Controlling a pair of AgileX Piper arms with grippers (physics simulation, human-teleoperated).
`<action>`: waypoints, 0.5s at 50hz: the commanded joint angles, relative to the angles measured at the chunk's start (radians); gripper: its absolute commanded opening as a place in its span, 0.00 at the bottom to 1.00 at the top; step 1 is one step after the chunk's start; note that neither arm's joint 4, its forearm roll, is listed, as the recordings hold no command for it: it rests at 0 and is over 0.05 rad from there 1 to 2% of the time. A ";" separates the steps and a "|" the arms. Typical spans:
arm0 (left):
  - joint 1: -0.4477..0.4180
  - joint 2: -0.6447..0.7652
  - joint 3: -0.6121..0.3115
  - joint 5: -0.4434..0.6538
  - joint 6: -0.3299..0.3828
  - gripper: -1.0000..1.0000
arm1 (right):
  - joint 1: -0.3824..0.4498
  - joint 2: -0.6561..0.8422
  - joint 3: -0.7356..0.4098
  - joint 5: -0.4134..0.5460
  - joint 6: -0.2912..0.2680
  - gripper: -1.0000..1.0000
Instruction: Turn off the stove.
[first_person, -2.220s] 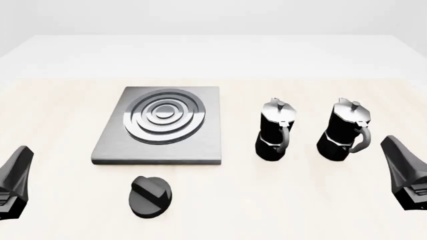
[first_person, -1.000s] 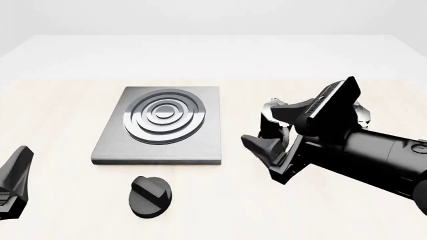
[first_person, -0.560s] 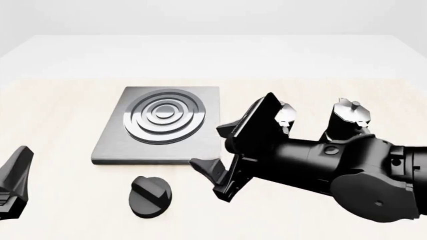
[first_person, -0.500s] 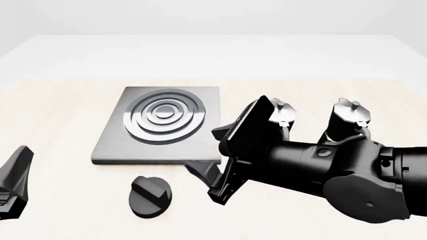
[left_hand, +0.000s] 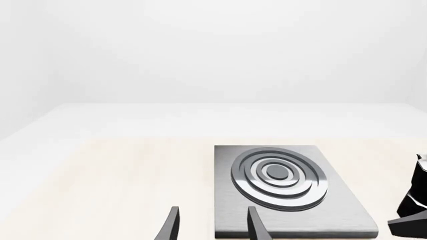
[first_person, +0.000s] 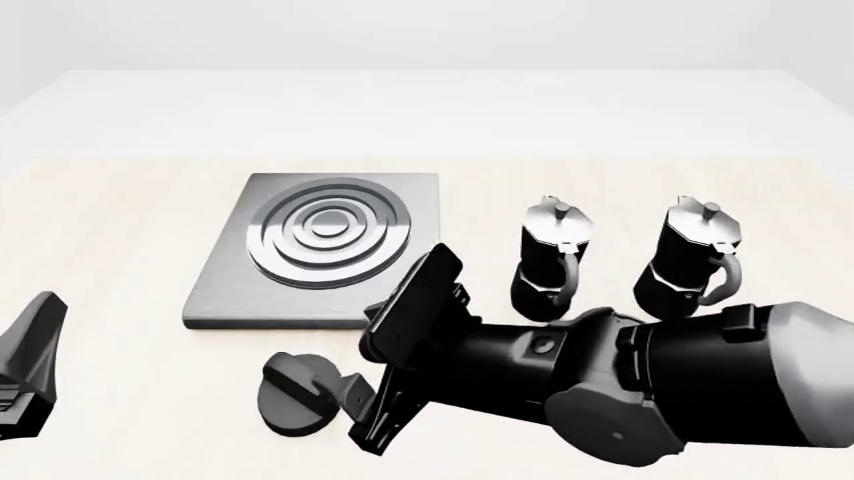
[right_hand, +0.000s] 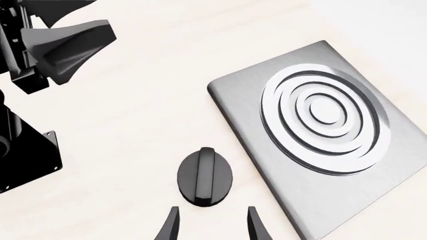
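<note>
The stove is a square grey metal plate (first_person: 320, 250) with raised rings, and its round black knob (first_person: 296, 392) with a raised bar lies on the table in front of it. My right gripper (first_person: 363, 352) has reached in from the right; it is open, with one finger just right of the knob. In the right wrist view the knob (right_hand: 205, 176) lies just ahead of the open gripper (right_hand: 212, 227), between the finger lines and not touched, beside the plate (right_hand: 320, 125). My left gripper (first_person: 34, 350) rests at the front left, open and empty (left_hand: 213, 227), and its view shows the plate (left_hand: 333, 200).
Two black moka pots with silver lids (first_person: 554, 258) (first_person: 691, 258) stand right of the plate, just behind my right arm (first_person: 641, 385). The left arm's gripper (right_hand: 63, 45) shows in the right wrist view. A black part (left_hand: 415, 210) is at the left wrist view's edge.
My right arm has swung from the right, past the front of the moka pots, down and left to the knob. The left arm, knob and pots have not moved.
</note>
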 joint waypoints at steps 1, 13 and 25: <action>0.000 0.000 0.000 0.000 0.000 1.00 | 0.018 0.077 -0.017 -0.030 0.017 1.00; 0.000 0.000 0.000 0.000 0.000 1.00 | 0.027 0.152 -0.041 -0.057 0.022 1.00; 0.000 0.000 0.000 0.000 0.000 1.00 | 0.031 0.229 -0.071 -0.081 0.023 1.00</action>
